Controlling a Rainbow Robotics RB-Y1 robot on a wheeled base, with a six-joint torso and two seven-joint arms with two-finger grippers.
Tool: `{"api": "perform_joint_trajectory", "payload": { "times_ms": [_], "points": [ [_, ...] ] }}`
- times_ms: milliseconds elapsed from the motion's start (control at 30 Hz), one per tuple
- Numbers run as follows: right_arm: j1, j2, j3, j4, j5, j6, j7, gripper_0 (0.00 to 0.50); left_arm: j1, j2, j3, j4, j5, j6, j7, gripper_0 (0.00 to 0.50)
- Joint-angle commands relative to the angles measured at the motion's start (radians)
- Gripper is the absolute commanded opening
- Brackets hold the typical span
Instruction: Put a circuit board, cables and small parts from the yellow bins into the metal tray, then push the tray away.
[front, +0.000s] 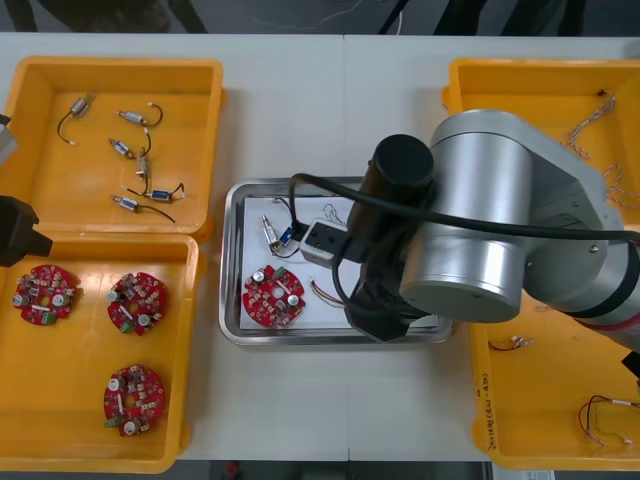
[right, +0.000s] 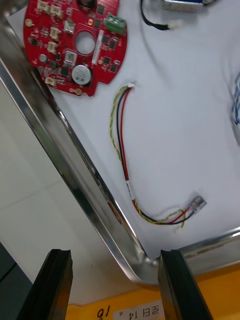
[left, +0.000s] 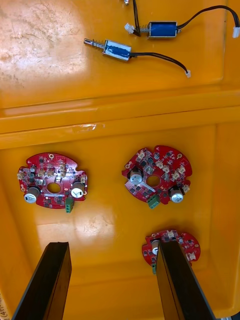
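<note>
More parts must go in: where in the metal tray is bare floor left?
The widest bare patch in the metal tray lies between the red and yellow cable and the blue and white cable. Crowded near the circuit board and small metal part. The right gripper, jaws open, hovers over the tray's corner; the left gripper hangs over a yellow bin.

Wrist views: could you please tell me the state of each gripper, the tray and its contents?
Metal tray: loaded.
Circuit board: flat in the tray.
Red and yellow cable: loose in the tray.
Right gripper: open, empty, over the tray's corner.
Left gripper: open, empty, over a yellow bin.
</note>
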Motion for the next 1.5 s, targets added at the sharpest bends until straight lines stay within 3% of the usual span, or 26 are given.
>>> {"api": "perform_joint_trajectory", "payload": {
  "times_ms": [33, 200, 667, 1133, 1500],
  "points": [
    [-0.057, 0.067, 0.068, 0.034, 0.042, -0.036, 0.105, 0.500, 0.016, 0.047, 0.026, -0.008, -0.009, 0.007, -0.043, 0.500],
    [-0.061, 0.069, 0.143, 0.043, 0.095, -0.097, 0.183, 0.500, 0.015, 0.047, 0.026, 0.004, -0.009, 0.007, -0.037, 0.500],
    [-0.058, 0.069, 0.377, 0.046, 0.257, -0.174, 0.191, 0.500, 0.015, 0.045, 0.026, 0.036, -0.007, 0.007, -0.027, 0.500],
    [-0.037, 0.080, 0.435, 0.126, 0.299, -0.253, 0.197, 0.500, 0.015, 0.047, 0.026, 0.036, -0.007, 0.007, -0.025, 0.500],
    [-0.012, 0.086, 0.490, 0.166, 0.389, -0.304, 0.186, 0.500, 0.015, 0.047, 0.026, 0.036, -0.007, 0.007, -0.025, 0.500]
  ]
}}
